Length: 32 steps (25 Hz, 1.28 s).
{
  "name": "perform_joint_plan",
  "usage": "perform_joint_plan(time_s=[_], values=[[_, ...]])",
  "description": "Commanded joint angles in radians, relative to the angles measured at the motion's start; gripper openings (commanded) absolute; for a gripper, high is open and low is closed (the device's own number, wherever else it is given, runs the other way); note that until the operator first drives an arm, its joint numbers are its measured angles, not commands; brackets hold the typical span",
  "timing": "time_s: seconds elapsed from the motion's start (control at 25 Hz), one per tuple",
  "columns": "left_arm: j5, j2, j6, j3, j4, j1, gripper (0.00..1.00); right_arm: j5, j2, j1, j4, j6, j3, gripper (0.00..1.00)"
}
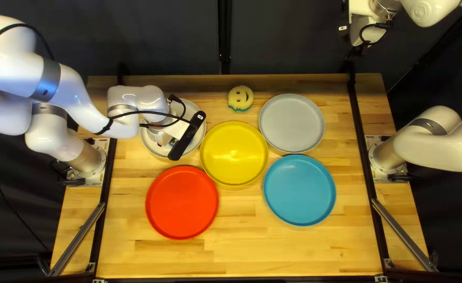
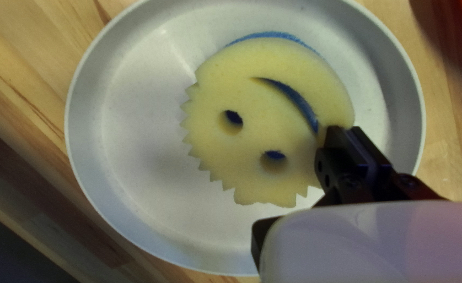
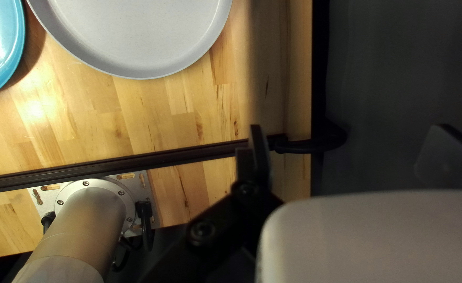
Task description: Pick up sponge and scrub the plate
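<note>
Well, the sponge [image 2: 262,105] is over the pale plate [image 2: 136,131], which sits right beside the yellow plate [image 1: 233,152], on the side towards the left arm's base [image 1: 87,157]. The left gripper [image 2: 349,128] has its fingers drawn close, pinching the sponge near one end of its carved smile. It looks a sensible hold to me: the grip takes only a bit of the edge, leaving most of the blue underside free to rub, and the face looks up out of the way. Whether that underside is pressed on the plate, I can't tell from here. Scrubbing seems to be the step in hand, and small strokes inside the rim would suit it; with the pinch so far off centre, I'd expect the soft body to twist or lag if pushed hard. The right gripper [image 3: 349,128], fingers spread wide with nothing between them, is out past the table's far edge, beyond the empty grey plate, presumably parked there to leave the working arm room. A second sponge [image 1: 240,98] lies just beyond the yellow plate, towards the table's far edge, not needed for this job, I'd say.
</note>
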Motion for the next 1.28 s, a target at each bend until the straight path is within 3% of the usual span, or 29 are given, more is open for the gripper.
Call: perform_joint_plan(time_s=[0.04, 0.2, 0.32, 0.48, 0.8, 0.96, 1.28], values=[[-0.022, 0.023, 0.103, 0.023, -0.009, 0.110, 0.00, 0.000, 0.000, 0.000, 0.000, 0.000, 0.000, 1.00], [-0.019, 0.037, 0.184, 0.028, -0.015, 0.206, 0.00, 0.000, 0.000, 0.000, 0.000, 0.000, 0.000, 1.00], [0.003, 0.019, 0.181, 0.031, -0.016, 0.210, 0.00, 0.000, 0.000, 0.000, 0.000, 0.000, 0.000, 1.00], [0.020, -0.012, 0.112, 0.041, -0.017, 0.136, 0.00, 0.000, 0.000, 0.000, 0.000, 0.000, 0.000, 1.00], [0.025, -0.030, -0.108, 0.054, -0.001, -0.112, 0.00, 0.000, 0.000, 0.000, 0.000, 0.000, 0.000, 1.00], [0.051, -0.078, -0.149, 0.073, 0.006, -0.151, 0.00, 0.000, 0.000, 0.000, 0.000, 0.000, 0.000, 1.00], [0.041, -0.076, 0.007, 0.091, 0.009, 0.035, 0.00, 0.000, 0.000, 0.000, 0.000, 0.000, 0.000, 1.00]])
